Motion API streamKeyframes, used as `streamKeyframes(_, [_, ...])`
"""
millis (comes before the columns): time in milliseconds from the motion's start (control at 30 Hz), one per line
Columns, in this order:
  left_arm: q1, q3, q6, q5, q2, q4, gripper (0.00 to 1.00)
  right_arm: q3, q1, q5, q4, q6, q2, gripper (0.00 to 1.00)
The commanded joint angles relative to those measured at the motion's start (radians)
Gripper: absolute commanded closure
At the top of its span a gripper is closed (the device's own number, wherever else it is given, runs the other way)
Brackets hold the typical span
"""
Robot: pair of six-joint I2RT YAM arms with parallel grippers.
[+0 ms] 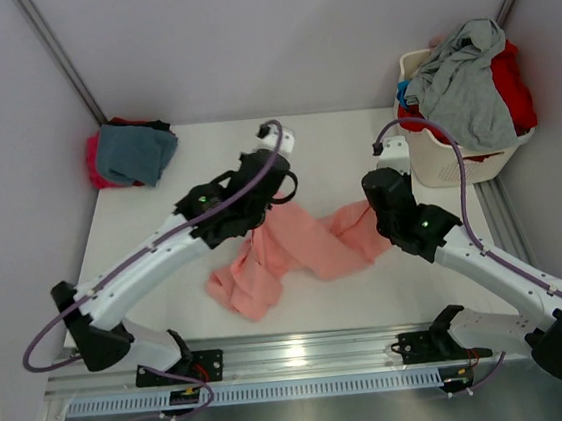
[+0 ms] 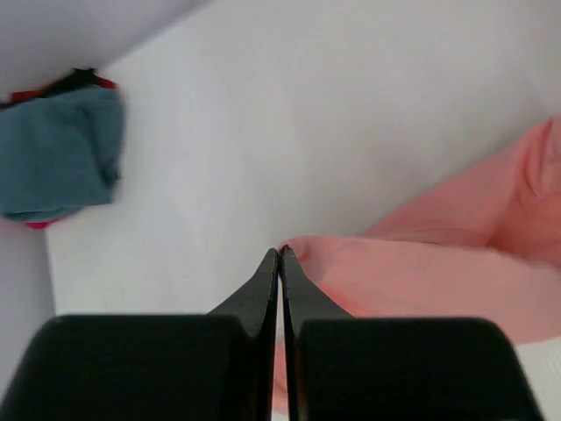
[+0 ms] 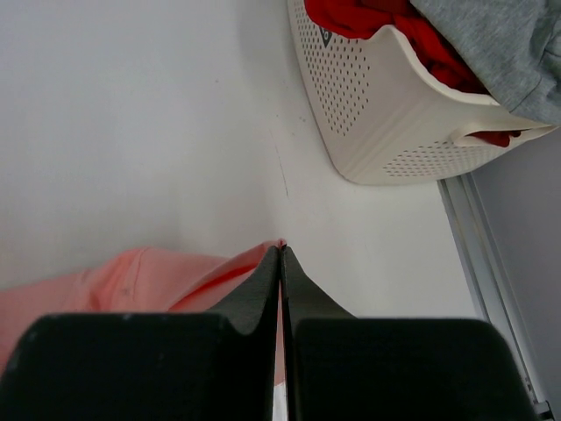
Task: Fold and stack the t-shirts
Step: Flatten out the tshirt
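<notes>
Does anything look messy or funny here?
Yes. The salmon-pink cloth t-shirt hangs twisted and bunched over the white table, not flat, with the left gripper and right gripper each pinching an edge. A grey cloth shirt droops over the white plastic basket's rim.

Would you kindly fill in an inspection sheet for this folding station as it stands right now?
Surface: white table, no stains seen.
Job's things: salmon-pink t-shirt hangs crumpled over mid-table between the arms; teal-blue shirt folded atop a magenta shirt in the far left corner; grey shirt and red shirt heaped in the basket.
Clutter: nothing seen.
Grippers: left gripper and right gripper both shut, fingers pinching the salmon-pink t-shirt's edges.
Cables: purple cables loop along both arms.
Surroundings: white laundry basket at the far right corner; plain walls; metal rail along the near edge.
</notes>
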Motion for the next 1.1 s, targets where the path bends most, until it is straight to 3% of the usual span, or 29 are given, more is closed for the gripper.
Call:
streamKeyframes(0, [0.010,0.086,0.107,-0.206,-0.134,-0.084,0.99,0.006,-0.001,0.026,0.055,-0.021,-0.012,1.00])
streamKeyframes(367, [0.010,0.152,0.082,-0.440,-0.381,-0.304,1.00,0.043,-0.090,0.070,0.058,-0.044,-0.063,1.00])
streamKeyframes(467, [0.010,0.184,0.114,-0.577,-0.453,-0.298,1.00,0.060,-0.184,0.080,0.070,-0.064,-0.110,1.00])
streamKeyframes(500, [0.012,0.184,0.213,-0.669,-0.476,-0.261,1.00,0.067,-0.236,0.081,0.082,-0.070,-0.124,1.00])
streamKeyframes(567, [0.015,0.102,0.425,-0.752,-0.565,0.054,1.00,0.083,-0.288,0.087,0.093,-0.096,-0.149,1.00])
streamKeyframes(600, [0.020,0.068,0.737,-0.766,-0.605,0.239,1.00,0.104,-0.338,0.084,0.094,-0.104,-0.172,1.00])
streamKeyframes(633, [0.026,0.022,0.895,-0.770,-0.642,0.433,1.00,0.115,-0.363,0.081,0.096,-0.107,-0.183,1.00])
streamKeyframes(700, [0.029,-0.071,1.057,-0.771,-0.714,0.723,1.00,0.141,-0.396,0.081,0.099,-0.110,-0.224,1.00])
streamKeyframes(800, [0.032,-0.028,0.885,-0.783,-0.733,0.469,1.00,0.175,-0.406,0.073,0.082,-0.101,-0.268,1.00])
streamKeyframes(1067, [0.029,-0.114,0.897,-0.791,-0.759,0.497,0.99,0.310,-0.406,-0.069,-0.002,-0.067,-0.318,1.00])
